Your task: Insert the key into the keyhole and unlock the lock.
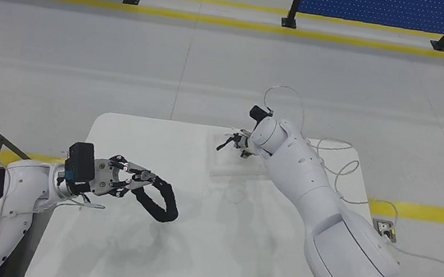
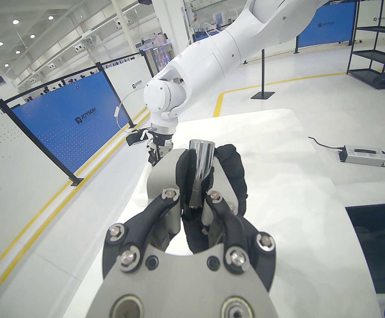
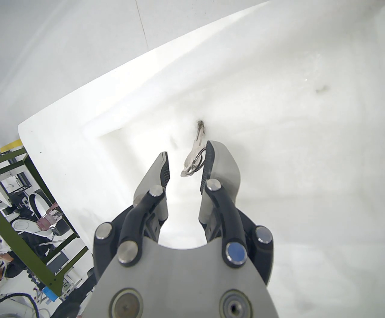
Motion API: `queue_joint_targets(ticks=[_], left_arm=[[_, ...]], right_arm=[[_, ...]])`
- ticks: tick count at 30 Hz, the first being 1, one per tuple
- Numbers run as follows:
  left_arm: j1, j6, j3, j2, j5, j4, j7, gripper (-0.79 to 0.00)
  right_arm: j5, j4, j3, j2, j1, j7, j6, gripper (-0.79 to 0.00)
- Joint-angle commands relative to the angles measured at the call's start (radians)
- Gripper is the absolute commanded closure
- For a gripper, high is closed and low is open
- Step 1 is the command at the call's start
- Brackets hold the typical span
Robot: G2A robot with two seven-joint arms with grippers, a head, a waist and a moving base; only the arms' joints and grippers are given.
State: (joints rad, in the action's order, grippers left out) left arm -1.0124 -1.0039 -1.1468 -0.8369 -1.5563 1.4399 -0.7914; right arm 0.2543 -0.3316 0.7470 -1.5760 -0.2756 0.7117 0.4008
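The key [image 3: 195, 150] is lying in a shallow white tray [image 3: 99, 132] at the far side of the surface [image 1: 218, 245], its ring [image 3: 197, 162] threaded through the bow, its blade pointing away from the wrist. The right gripper [image 3: 186, 161] is hanging directly over it, jaws spread, bracketing the bow. The key is sitting off-centre, its ring apparently brushing one pad [image 3: 209, 159] while the other pad is standing clear. Nothing is being pinched yet, and I cannot tell whether the key is lying flat or leaning up against that pad.

Across the surface, well apart from the tray, the left gripper [image 2: 192, 195] is holding the cable lock [image 1: 161, 202] above the surface. Its jaws are pinching the chrome lock cylinder [image 2: 203, 162] near its lower end, and the black cable [image 2: 237, 177] is looping round behind. The cylinder is pointing upward, which looks like a presentation grip, offering the free end for the key. The keyhole itself is facing away in the left wrist view, so I cannot confirm where it is.

As I read it, the key pick-up is the step in hand, with insertion and turning both ahead. That off-centre key is the worry: closing now risks skating it sideways across the tray.
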Motion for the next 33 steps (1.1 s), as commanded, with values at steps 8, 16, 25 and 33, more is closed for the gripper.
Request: queue_joint_targets(ticks=[8,16,25,33], left_arm=[[0.0,0.0,0.0,0.0,0.0,0.0,0.0,0.0],[0.0,0.0,0.0,0.0,0.0,0.0,0.0,0.0],[0.0,0.0,0.0,0.0,0.0,0.0,0.0,0.0],[0.0,0.0,0.0,0.0,0.0,0.0,0.0,0.0]], right_arm=[[0.025,-0.048,0.009,0.004,-0.028,-0.013,0.071,-0.222],[0.02,-0.052,0.03,0.006,-0.042,-0.037,0.09,-0.108],[0.023,-0.039,0.045,0.001,-0.045,-0.055,0.095,0.0],[0.045,-0.052,0.055,0.004,-0.033,-0.056,0.087,0.0]])
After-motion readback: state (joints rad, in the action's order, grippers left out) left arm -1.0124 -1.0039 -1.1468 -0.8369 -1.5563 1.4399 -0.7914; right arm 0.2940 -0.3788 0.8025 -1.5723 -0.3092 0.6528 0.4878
